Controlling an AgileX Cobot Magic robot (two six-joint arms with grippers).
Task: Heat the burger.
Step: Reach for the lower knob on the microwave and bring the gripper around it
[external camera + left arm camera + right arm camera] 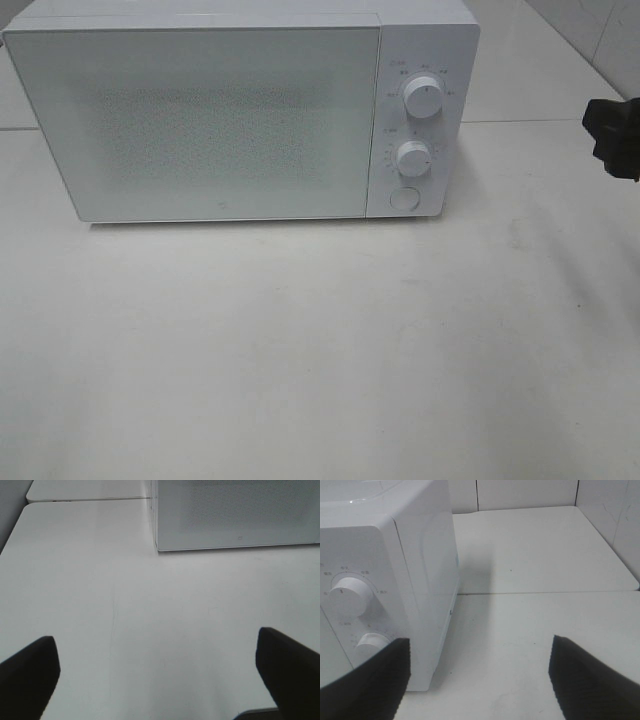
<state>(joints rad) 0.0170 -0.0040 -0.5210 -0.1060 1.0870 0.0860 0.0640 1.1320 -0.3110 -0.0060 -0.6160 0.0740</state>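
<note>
- No sight of the burger in any of the three views, and none on the visible part of the table [320, 350].
- Possibly behind the closed door [200, 120] of the microwave [440, 50]. Impossible to confirm through the frosted, dotted panel.
- On the left gripper [157, 677], fingers [30, 675] spread wide with nothing between them. Held low over bare table, facing a lower corner of the door.
- On the right gripper [479, 680], fingers [592, 680] likewise spread wide and empty. Held beside the control end of the microwave, near the upper dial [350, 595] and lower dial [372, 642], touching neither.
- Handling, judged from the task alone:
  - Expect a light, soft, stacked item, easily crushed, with layers apt to slide apart.
  - Take hold low and across the sides, with a gentle squeeze only.
  - Keep level during transfer and avoid pinching the top.
- Hidden or cut off:
  - In the exterior high view, only a black stub of the right arm at the right edge, and nothing of the left arm.
  - Interior of the microwave entirely unseen.
  - Dial markings too small to read.
  - Round button [404, 198] under the dials probably the door release, but unlabelled at this size.
</note>
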